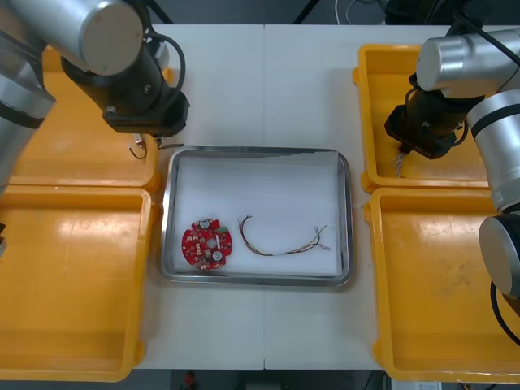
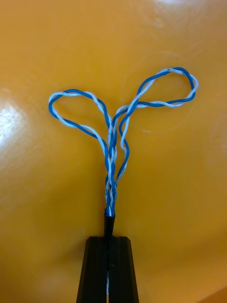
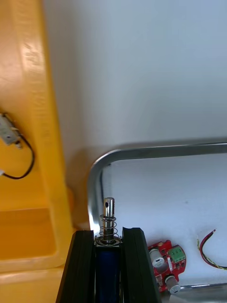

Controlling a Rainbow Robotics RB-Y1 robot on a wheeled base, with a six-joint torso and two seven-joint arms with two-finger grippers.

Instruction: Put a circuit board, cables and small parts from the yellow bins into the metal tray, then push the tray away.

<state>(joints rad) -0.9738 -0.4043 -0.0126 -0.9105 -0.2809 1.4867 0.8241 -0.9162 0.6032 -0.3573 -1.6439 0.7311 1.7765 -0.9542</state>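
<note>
Circuit board (image 1: 206, 243), red-yellow cable (image 1: 280, 244) in tray (image 1: 258, 149).
Left claw (image 3: 109, 232) grips small metal part (image 3: 109, 218), tray's ten o'clock; right claw (image 2: 109, 239) grips blue-white cable (image 2: 118, 128).

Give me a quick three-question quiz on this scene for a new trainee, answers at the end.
1. True or false: the metal tray already holds a round red circuit board.
2. What does the right gripper hold? A) a black cable B) a twisted blue and white cable C) nothing
3. Fill in: the left gripper, by the tray's corner, is shut on a small metal ____.
Key: 1 true; 2 B; 3 part, the small metal part.
</note>
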